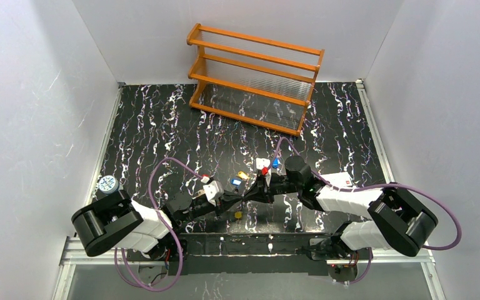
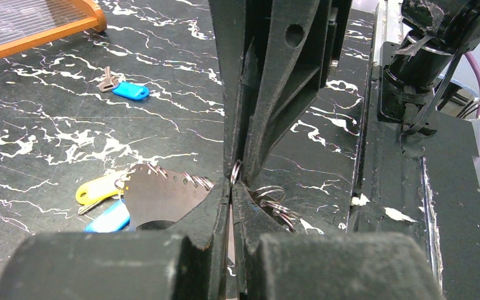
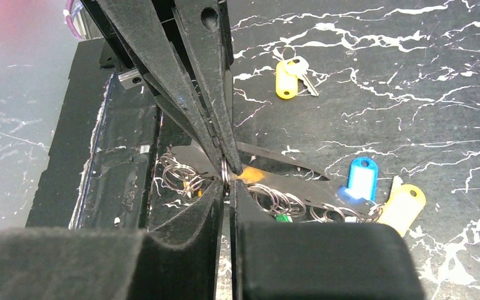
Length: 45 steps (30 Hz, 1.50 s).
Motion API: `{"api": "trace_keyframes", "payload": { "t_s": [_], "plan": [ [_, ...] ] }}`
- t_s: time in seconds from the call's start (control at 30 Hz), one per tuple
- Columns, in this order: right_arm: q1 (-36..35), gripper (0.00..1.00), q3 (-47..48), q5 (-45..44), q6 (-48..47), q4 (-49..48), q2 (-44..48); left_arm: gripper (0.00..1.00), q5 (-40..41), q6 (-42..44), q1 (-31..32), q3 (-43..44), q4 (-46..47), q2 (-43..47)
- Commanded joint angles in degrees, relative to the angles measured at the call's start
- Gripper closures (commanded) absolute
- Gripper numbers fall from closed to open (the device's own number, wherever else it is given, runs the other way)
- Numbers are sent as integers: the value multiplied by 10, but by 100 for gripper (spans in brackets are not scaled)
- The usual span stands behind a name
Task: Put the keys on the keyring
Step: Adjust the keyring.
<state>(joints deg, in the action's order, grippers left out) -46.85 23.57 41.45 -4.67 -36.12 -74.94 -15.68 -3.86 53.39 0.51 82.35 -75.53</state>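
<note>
Close to the near edge of the table (image 1: 162, 125), your two claws meet tip to tip, just beyond the black base plate (image 2: 450, 206) that runs along that edge. Past them you have open marbled surface all the way to the wooden rack (image 1: 256, 78) at the back, and the side walls stand close to the elbows of both arms.

Your left claw (image 2: 231, 187) is closed to a sliver, and your right claw (image 3: 226, 187) is the same. Both pinch the keyring (image 2: 235, 170), a thin metal loop standing on edge right where the four fingertips come together.

Under the tips lies a dark flat piece (image 2: 162, 197) with spare rings (image 3: 281, 201) along its edge. Loose keys (image 1: 235, 182) lie around it:
- A yellow-tagged key (image 3: 285, 80) and a blue-tagged key (image 2: 130, 91) lie apart from the claws.
- A second yellow tag (image 3: 405, 203) and a blue tag (image 3: 361, 178) lie just beside the flat piece.
</note>
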Motion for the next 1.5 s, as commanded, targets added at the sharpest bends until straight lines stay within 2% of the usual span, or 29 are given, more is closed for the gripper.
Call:
{"api": "trace_keyframes", "payload": {
  "t_s": [0.0, 0.07, 0.2, 0.33, 0.4, 0.47, 0.63, 0.83, 1.07, 1.27, 1.47],
  "plan": [
    [2, 89, 25, 20, 3, -30, -6, 100, -6, 7, 3, -3, 29, 12],
    [2, 97, 29, 24, 1, -23, -6, 100, -5, 7, 3, -3, 29, 13],
    [2, 99, 54, 29, -28, 36, -9, 100, 2, 7, 3, -14, 28, 17],
    [2, 99, 107, 10, -89, 189, -17, 72, 31, 7, 3, -22, 13, 32],
    [2, 99, 136, -3, -117, 264, -27, 64, 49, 13, 3, -22, -14, 48],
    [2, 99, 164, -11, -143, 330, -36, 62, 62, 25, 3, -15, -54, 67],
    [1, 99, 217, -38, -178, 450, -64, 62, 51, 82, 3, 8, -154, 95],
    [-5, 99, 277, -77, -207, 552, -103, 65, 39, 99, 3, 15, -173, 88],
    [-14, 99, 295, -87, -213, 571, -118, 68, -11, 119, 3, 41, -178, 48],
    [-33, 99, 307, -132, -219, 595, -140, 69, -53, 135, 3, 79, -177, -13],
    [-35, 99, 286, -117, -210, 563, -120, 72, -72, 142, 4, 103, -169, -62]
  ]
}}
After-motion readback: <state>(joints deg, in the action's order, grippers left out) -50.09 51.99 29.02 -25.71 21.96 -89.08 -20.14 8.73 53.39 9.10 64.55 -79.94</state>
